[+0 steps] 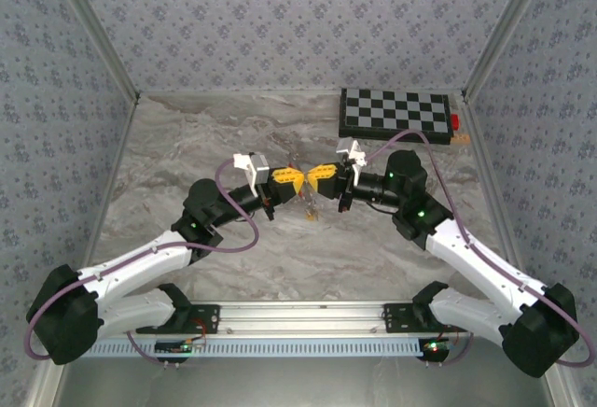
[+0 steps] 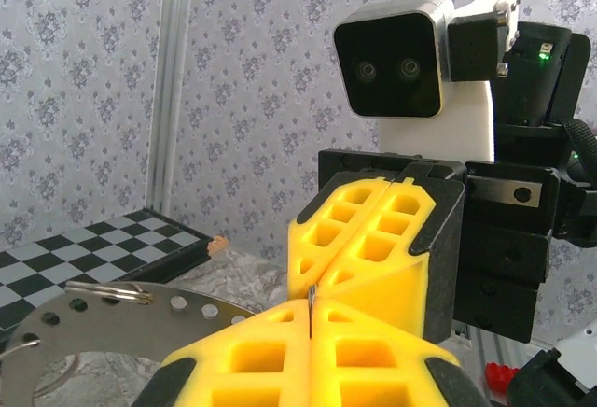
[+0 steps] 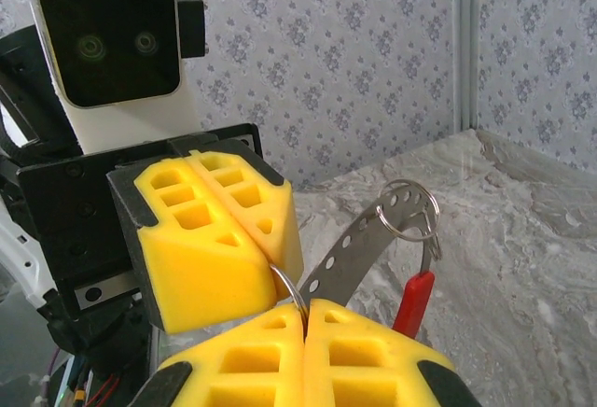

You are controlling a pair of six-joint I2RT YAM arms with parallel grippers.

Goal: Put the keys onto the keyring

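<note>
Above the marbled table [image 1: 187,164], the left gripper [image 1: 293,180] and the right gripper [image 1: 319,176] are held tip to tip, each clenched. The keyring [image 3: 359,239], a grey perforated metal piece, is kept up off the table between them. Its thin wire loop [image 3: 291,287] is pinched in both sets of yellow fingers [image 3: 224,248], and a red tab [image 3: 411,300] is hung near its far end. Whether a key is threaded cannot be told. With so little wire gripped, the loop could be twisted out of one pinch by any sideways pull, and the keyring would be dropped.
</note>
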